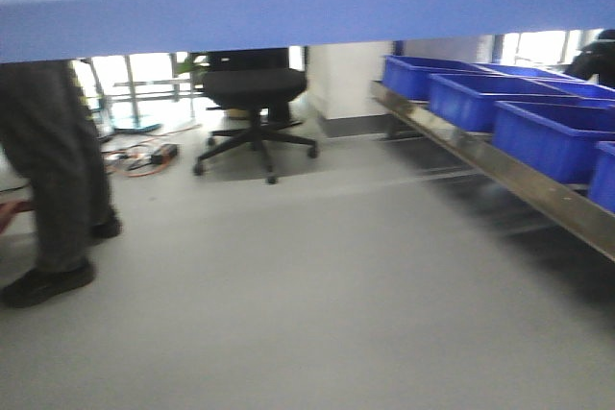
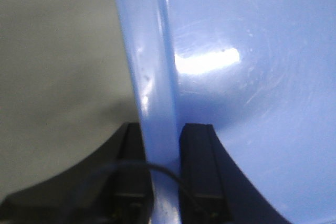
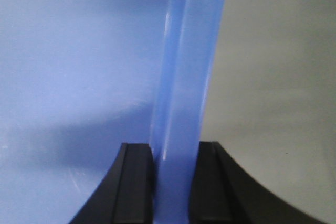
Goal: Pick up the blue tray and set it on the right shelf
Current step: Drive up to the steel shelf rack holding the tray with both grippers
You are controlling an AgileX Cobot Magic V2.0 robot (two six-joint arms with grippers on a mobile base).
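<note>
The blue tray fills the top of the front view as a wide light-blue band held up in the air. In the left wrist view my left gripper is shut on the blue tray's rim, one black finger on each side. My right gripper is likewise shut on the blue tray's opposite rim. The right shelf runs along the right side, its shiny steel front rail slanting toward the lower right. Neither gripper shows in the front view.
Several deep dark-blue bins stand in a row on the shelf. A black office chair stands mid-floor at the back. A person's legs stand at the left. Cables lie on the grey floor.
</note>
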